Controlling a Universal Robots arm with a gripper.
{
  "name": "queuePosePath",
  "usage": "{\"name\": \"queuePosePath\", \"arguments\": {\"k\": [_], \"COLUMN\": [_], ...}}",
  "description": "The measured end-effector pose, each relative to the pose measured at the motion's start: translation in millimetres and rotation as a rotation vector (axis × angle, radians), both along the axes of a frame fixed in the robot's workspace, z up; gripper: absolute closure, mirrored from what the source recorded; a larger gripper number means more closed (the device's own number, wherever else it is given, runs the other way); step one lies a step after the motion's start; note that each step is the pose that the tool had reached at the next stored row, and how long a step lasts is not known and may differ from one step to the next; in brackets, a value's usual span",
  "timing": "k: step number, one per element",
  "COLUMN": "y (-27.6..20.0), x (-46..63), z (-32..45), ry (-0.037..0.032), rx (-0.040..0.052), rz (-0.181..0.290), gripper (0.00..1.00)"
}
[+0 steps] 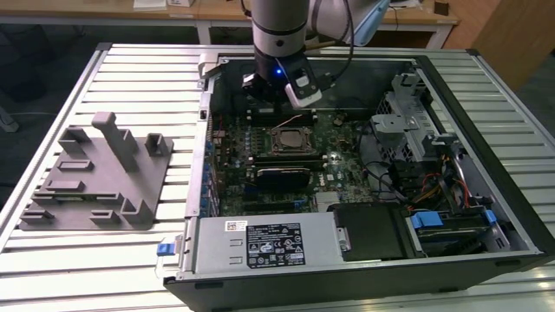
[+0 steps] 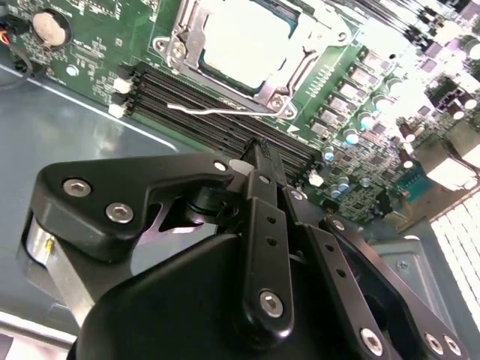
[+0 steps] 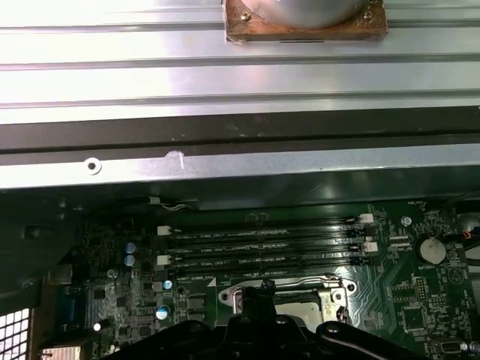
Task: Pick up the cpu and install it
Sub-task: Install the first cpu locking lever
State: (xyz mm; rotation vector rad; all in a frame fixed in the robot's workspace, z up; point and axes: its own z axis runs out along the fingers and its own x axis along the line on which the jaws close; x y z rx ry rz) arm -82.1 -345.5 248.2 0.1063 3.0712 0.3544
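Note:
The cpu point(image 1: 289, 138) lies flat as a pale silvery square inside the black-framed metal socket on the green motherboard point(image 1: 347, 169). In the second wrist view the cpu point(image 2: 240, 37) shows bright within the frame, with a thin wire lever point(image 2: 210, 111) lying beside it. My gripper point(image 1: 275, 107) hangs inside the open computer case, above the memory slots just behind the socket. Its black fingers point(image 2: 262, 172) come together to a narrow tip with nothing between them, and the gripper point(image 2: 260, 150) stands a short way off the cpu.
The open case point(image 1: 485, 195) has its metal wall point(image 3: 240, 172) close behind the arm. A drive cage point(image 1: 407, 123) and cables stand at the exterior view's right, and a power supply point(image 1: 260, 244) at the front. A grey plastic tray with posts point(image 1: 95, 175) lies outside on the slatted table.

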Motion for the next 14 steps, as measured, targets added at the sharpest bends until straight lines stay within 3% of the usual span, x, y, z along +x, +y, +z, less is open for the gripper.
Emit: {"name": "queuePosePath", "arguments": {"k": [8,10,14], "y": [-0.3,-0.4,-0.4], "x": [0.0,0.0,0.0], "z": [-5.8,-8.2,-14.6], "ry": [-0.0376,-0.0413,-0.0425], "rx": [-0.0001,-0.0002,-0.001], "rz": [-0.034,-0.045,-0.077], "gripper": [0.89,0.89,0.89]}}
